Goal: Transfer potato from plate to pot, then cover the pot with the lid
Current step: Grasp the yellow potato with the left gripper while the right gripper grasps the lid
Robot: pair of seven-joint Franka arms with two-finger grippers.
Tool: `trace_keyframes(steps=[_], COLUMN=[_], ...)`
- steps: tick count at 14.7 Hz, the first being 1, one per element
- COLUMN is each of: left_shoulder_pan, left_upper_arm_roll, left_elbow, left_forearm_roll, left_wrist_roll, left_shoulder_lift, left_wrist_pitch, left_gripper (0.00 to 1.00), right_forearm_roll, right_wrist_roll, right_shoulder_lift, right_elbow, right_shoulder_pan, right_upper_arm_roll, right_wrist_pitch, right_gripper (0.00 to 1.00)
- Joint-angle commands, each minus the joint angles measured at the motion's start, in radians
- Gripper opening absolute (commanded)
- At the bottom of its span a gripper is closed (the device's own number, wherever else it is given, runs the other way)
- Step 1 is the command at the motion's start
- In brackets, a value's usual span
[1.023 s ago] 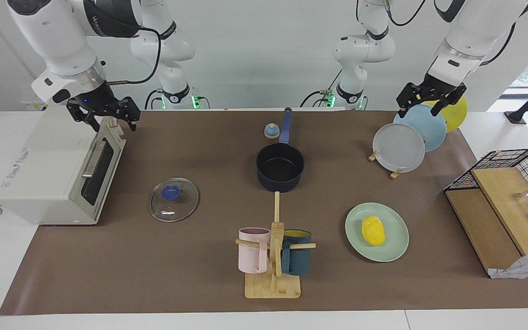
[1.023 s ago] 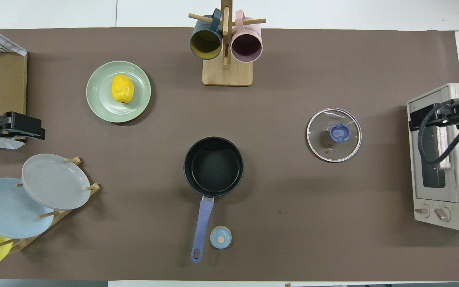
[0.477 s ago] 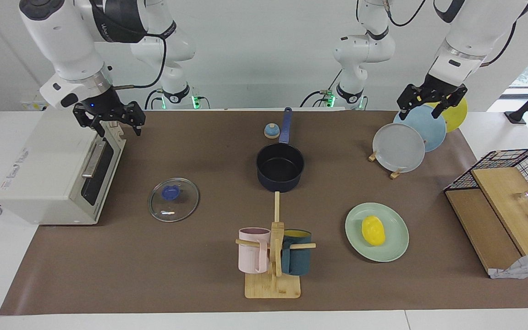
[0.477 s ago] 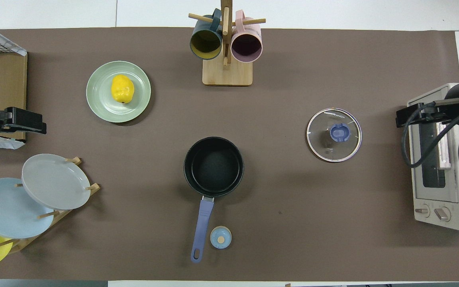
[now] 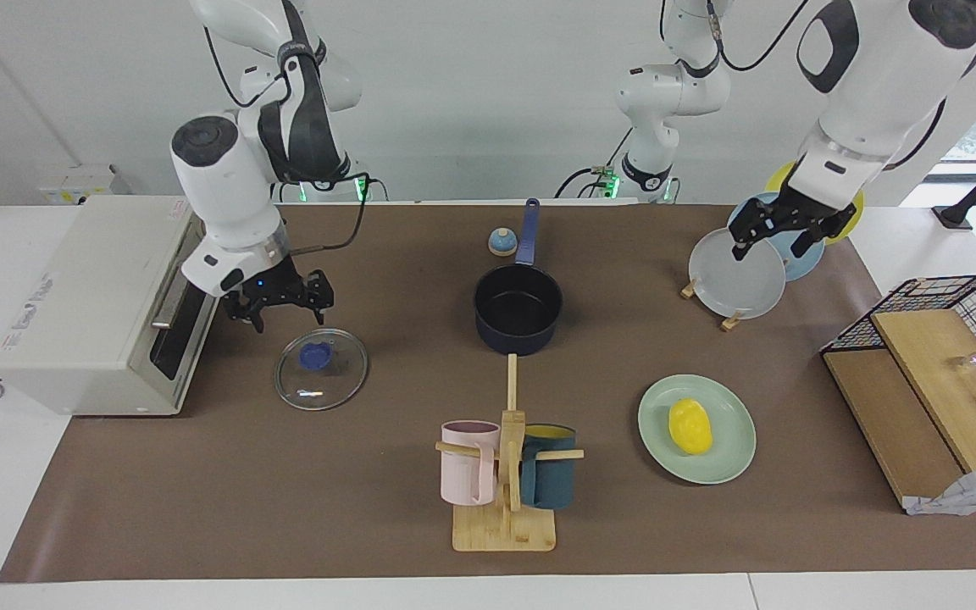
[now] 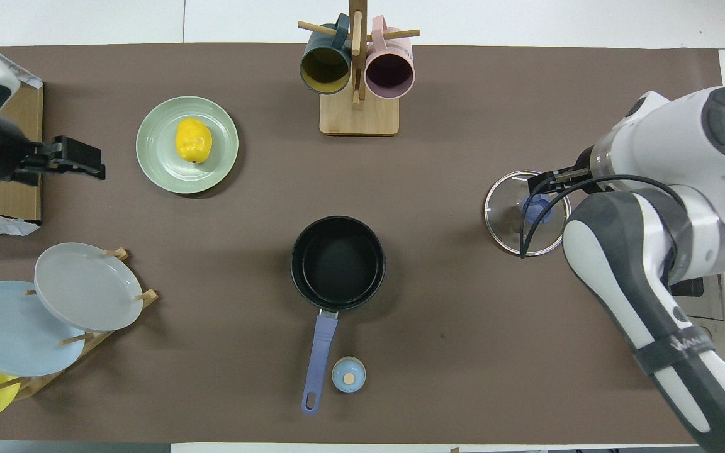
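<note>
Table bearing, largest first: plate toward the left arm's end, with the potato lying on it; lid flat on the table toward the right arm's end; empty pot between them, nearer the robots. Right gripper raised over the lid's edge, fingers spread, holding nothing. Left gripper raised near the upright grey dish, fingers spread, empty.

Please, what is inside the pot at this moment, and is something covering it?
The pot is empty: only its dark bottom shows. Nothing covers it. The lid lies flat on the table toward the right arm's end, and the potato is on the plate.
</note>
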Motion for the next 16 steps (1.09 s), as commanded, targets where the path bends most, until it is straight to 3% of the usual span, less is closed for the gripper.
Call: trace_keyframes(steps=[1,3,6,11,16], left_shoulder_pan=[-0.028,-0.043,-0.081,-0.091,-0.091], left_upper_arm_roll=[-0.001,0.002,0.007,0.007,0.008], left_elbow=[0.201,0.224,0.313,0.243,0.156], left_forearm_roll=[-0.011,-0.013,-0.01,0.062,0.074], left_wrist_roll=[-0.015,-0.015,-0.019,-0.019,-0.021], left_shoulder_lift=[0.272,0.378,0.538,0.541,0.524], left_wrist_pitch=[0.084,0.194,0.242,0.309,0.383], left_gripper=[1.0,1.0,1.0,1.0,1.0], right_forearm_roll=[0.017,0.017,0.017,0.019,0.019], right_wrist_roll=[-0.047,-0.05,-0.044,-0.048,-0.052], right_shoulder_lift=[0.03,0.071,0.093,0.092,0.092], right_elbow=[-0.075,-0.101,-0.116,-0.128,-0.125], right_shoulder_pan=[-0.016,-0.014,-0.011,-0.011,-0.009], right_upper_arm_roll=[0.002,0.002,0.002,0.002,0.005], right_wrist_pitch=[0.126,0.188,0.193,0.193,0.179], right_gripper=[1.0,1.0,1.0,1.0,0.54])
